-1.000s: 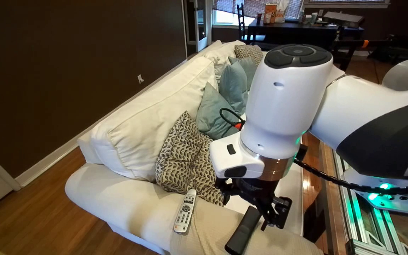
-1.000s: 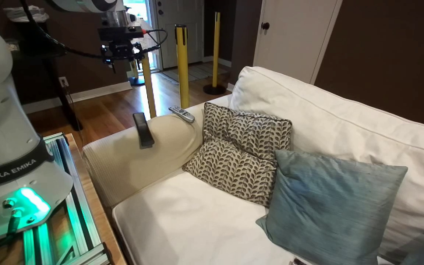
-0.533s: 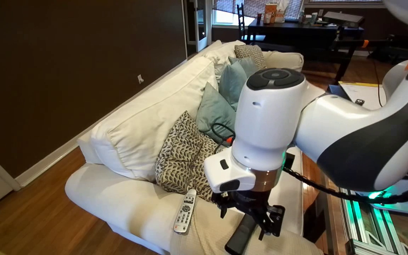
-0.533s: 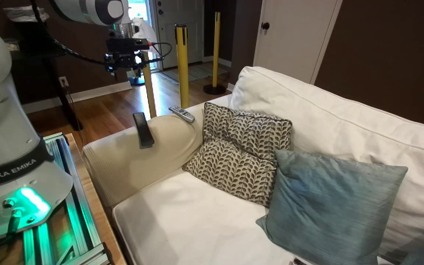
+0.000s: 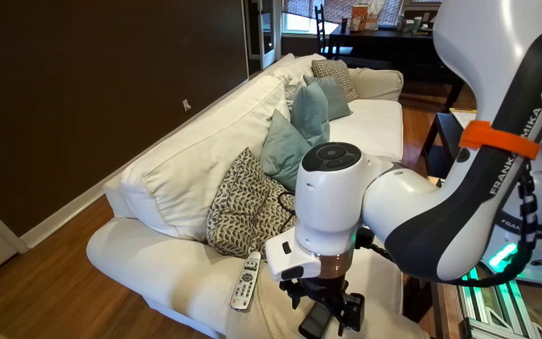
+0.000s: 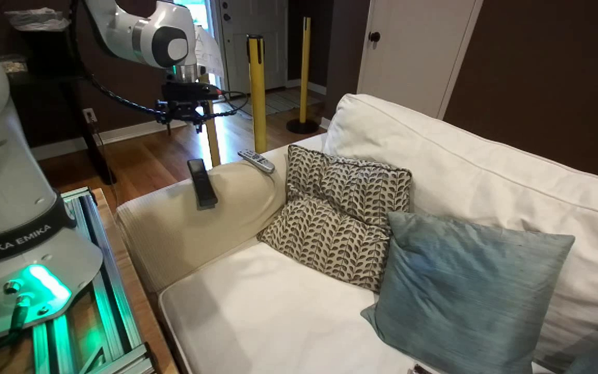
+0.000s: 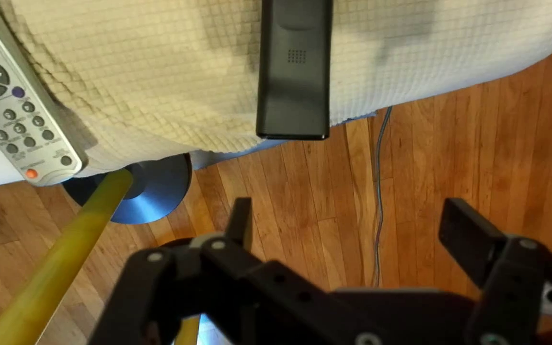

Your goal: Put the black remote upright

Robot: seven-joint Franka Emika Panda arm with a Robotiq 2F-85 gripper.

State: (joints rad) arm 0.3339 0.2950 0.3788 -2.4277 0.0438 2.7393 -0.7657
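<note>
The black remote [image 6: 202,183] lies flat across the top of the cream sofa arm [image 6: 174,228], not gripped. In an exterior view the black remote [image 5: 314,322] is partly hidden behind my gripper [image 5: 318,318]. In the wrist view the black remote [image 7: 295,72] shows a plain dark face with a small dotted patch, and its near end points at the floor side. My gripper [image 7: 347,215] is open and empty, with only floor seen between its fingers. In an exterior view the gripper [image 6: 184,130] hangs above and beyond the remote, apart from it.
A silver-grey remote with buttons [image 5: 246,281] lies on the same sofa arm; it also shows in the wrist view [image 7: 17,105]. A leaf-patterned pillow [image 6: 330,223] leans beside the arm. Yellow posts [image 6: 257,93] stand on the floor beyond it.
The arm has reached out and come down, bringing the open gripper lower and closer to the sofa arm. Both remotes have stayed where they were.
</note>
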